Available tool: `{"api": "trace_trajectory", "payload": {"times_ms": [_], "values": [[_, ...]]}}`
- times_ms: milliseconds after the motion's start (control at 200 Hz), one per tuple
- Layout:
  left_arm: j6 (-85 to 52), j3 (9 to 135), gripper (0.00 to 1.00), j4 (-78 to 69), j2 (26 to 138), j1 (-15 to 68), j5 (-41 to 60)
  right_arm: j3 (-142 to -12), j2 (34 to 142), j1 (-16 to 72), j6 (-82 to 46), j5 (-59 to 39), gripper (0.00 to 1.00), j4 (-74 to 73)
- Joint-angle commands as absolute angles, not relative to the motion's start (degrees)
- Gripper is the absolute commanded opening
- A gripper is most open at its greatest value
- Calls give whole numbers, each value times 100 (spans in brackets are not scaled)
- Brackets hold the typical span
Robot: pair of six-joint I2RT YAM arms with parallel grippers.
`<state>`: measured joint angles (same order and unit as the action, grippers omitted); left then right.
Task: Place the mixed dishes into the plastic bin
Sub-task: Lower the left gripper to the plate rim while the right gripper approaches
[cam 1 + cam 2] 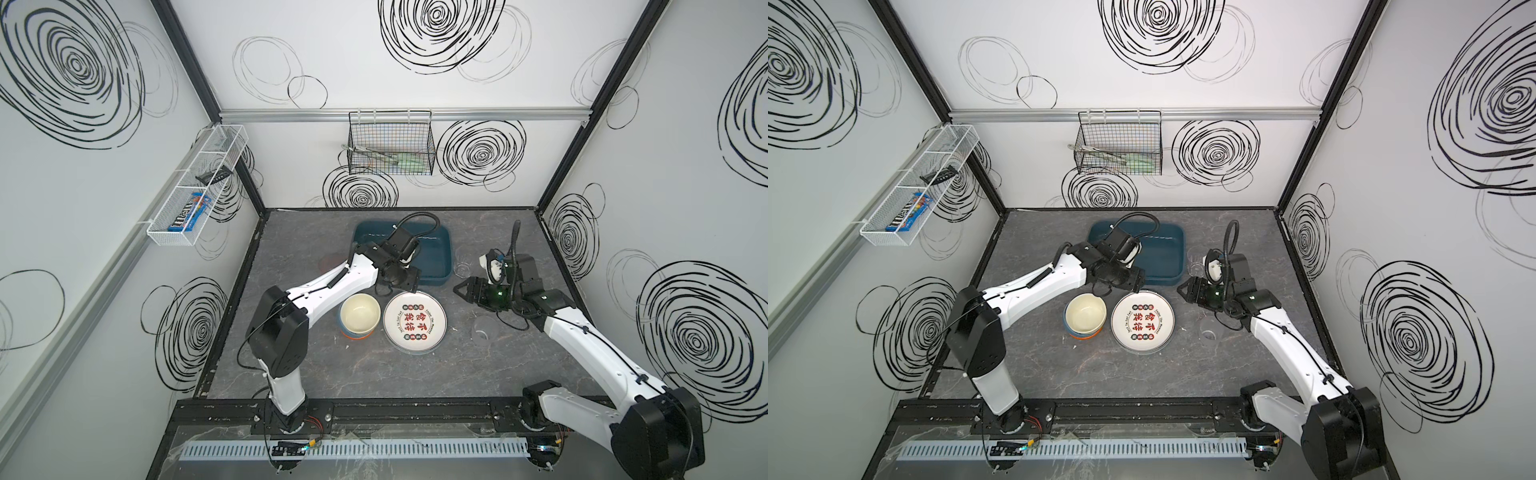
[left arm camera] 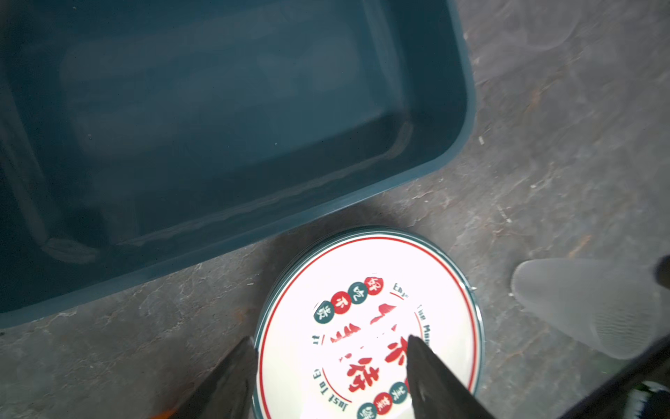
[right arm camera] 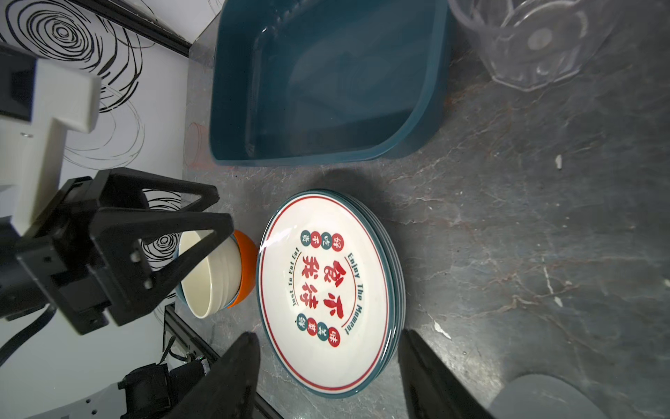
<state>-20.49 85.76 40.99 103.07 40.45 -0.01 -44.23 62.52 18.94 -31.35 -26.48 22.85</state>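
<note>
A stack of white plates [image 1: 414,322] [image 1: 1143,323] [image 3: 326,290] printed with Chinese characters lies mid-table. Nested bowls [image 1: 360,313] [image 1: 1086,316] [image 3: 214,275] stand touching its left side. Behind them sits the teal plastic bin [image 1: 440,243] [image 1: 1177,249] [image 2: 453,145] [image 3: 427,119], with nothing in it. My left gripper [image 1: 405,289] [image 1: 1136,286] [image 2: 330,344] hangs open over the plates' [image 2: 362,283] far rim, holding nothing. My right gripper [image 1: 459,289] [image 1: 1181,289] [image 3: 328,337] is open just right of the plates, pointing at them.
A clear tumbler [image 1: 463,270] [image 1: 1196,266] [image 3: 536,40] stands right of the bin. A frosted tumbler [image 1: 484,330] [image 1: 1208,332] [image 2: 587,304] lies under my right arm. A pink tumbler [image 1: 330,262] [image 3: 195,145] is left of the bin. A black wire basket [image 1: 390,143] hangs on the back wall.
</note>
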Motion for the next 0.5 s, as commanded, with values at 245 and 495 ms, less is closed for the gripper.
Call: {"api": "trace_trajectory", "payload": {"times_ms": [245, 495], "values": [[-1726, 8866, 74, 4674, 10994, 4175, -730, -4508, 5926, 2048, -3190, -2410, 68, 2690], [-1758, 8863, 79, 4527, 11247, 4133, -580, -4496, 5785, 1987, -3199, -2486, 70, 2679]]}}
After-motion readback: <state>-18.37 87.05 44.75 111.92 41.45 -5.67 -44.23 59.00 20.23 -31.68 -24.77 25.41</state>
